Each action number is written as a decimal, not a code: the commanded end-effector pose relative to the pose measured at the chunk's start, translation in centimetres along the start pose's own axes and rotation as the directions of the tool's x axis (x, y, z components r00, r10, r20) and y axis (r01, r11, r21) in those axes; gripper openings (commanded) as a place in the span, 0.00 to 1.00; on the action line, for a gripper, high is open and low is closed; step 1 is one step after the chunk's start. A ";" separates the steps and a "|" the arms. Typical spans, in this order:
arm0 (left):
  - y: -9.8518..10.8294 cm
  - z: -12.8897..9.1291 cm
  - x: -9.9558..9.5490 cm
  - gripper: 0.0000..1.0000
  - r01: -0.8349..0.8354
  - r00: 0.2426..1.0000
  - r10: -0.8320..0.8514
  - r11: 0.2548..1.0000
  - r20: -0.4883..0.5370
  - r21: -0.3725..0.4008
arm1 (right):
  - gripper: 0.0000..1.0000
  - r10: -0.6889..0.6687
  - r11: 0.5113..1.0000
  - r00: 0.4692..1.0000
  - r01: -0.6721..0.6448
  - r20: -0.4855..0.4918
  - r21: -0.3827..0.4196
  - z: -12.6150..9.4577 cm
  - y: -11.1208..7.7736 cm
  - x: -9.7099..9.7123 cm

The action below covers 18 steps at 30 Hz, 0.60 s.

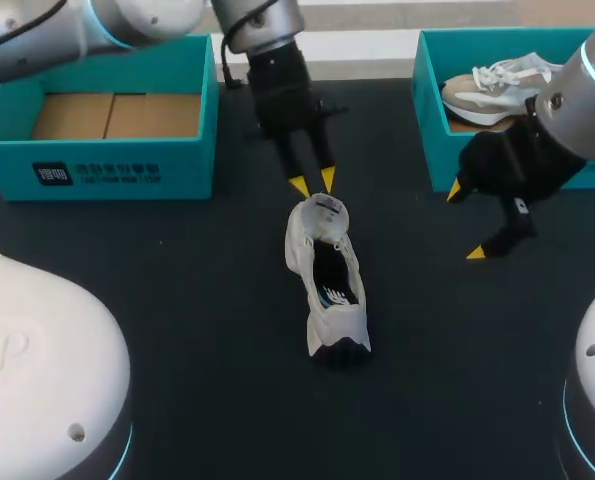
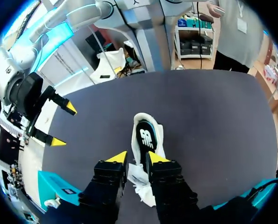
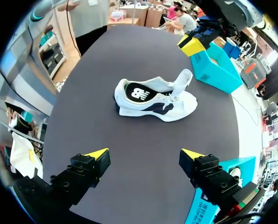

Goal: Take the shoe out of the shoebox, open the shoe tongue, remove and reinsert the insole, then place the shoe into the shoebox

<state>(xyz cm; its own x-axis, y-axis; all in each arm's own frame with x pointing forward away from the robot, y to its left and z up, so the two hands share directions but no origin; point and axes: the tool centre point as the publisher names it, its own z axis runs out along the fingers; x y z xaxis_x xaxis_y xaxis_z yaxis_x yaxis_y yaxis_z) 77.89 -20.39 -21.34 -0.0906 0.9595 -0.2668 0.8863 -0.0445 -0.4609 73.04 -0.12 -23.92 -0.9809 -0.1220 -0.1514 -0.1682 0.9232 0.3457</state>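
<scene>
Since the shoe point(image 1: 332, 300) lies out on the table point(image 1: 197, 300), between the two boxes and well clear of both, the first step looks done. It rests on its sole, toe toward the left gripper point(image 1: 313, 184). The tongue point(image 1: 322, 212) stands up and forward, so the mouth is open, and I would count that step done or nearly so. The left gripper hangs just above the tongue's top edge, fingers close together with a narrow gap. From the right wrist view a sliver of table shows between tips and tongue, so I judge it released and holding nothing. The right gripper point(image 1: 465, 222) hovers off to the shoe's side, near the right box point(image 1: 432, 120), jaws spread wide and empty. The insole point(image 3: 139, 93), black with a white mark, lies flat inside the shoe at the heel. Whether it has been out and back I cannot tell, but I would guess that part is yet to come. After that the shoe has to go back, probably into the left box point(image 1: 107, 165), which shows only its cardboard floor. The right box holds a second shoe point(image 1: 497, 85).
</scene>
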 end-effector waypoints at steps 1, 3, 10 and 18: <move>-0.4 0.0 -0.4 0.00 0.000 0.992 -0.001 1.000 -0.127 -0.008 | 1.00 0.000 1.000 1.000 0.000 0.004 0.002 0.1 0.0 0.1; -0.4 0.0 -0.4 0.00 0.000 0.992 -0.001 1.000 -0.127 -0.008 | 1.00 0.000 1.000 1.000 0.000 0.004 0.002 0.1 0.0 0.1; -0.4 0.0 -0.4 0.00 0.000 0.992 -0.001 1.000 -0.127 -0.008 | 1.00 0.000 1.000 1.000 0.000 0.004 0.002 0.1 0.0 0.1; -1.4 4.0 -0.4 0.00 -0.077 0.973 0.067 0.996 -0.221 -0.038 | 1.00 0.000 1.000 1.000 0.000 0.004 0.002 0.1 0.0 0.1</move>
<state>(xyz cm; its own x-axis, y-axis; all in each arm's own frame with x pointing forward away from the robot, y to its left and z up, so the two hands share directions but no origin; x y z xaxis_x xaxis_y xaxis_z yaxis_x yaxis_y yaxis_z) 76.08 -20.81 -23.14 0.0560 0.9910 -0.1214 0.8983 -0.1031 -0.4271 72.99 -0.14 -23.98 -0.9807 -0.1219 -0.1529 -0.1689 0.9224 0.3473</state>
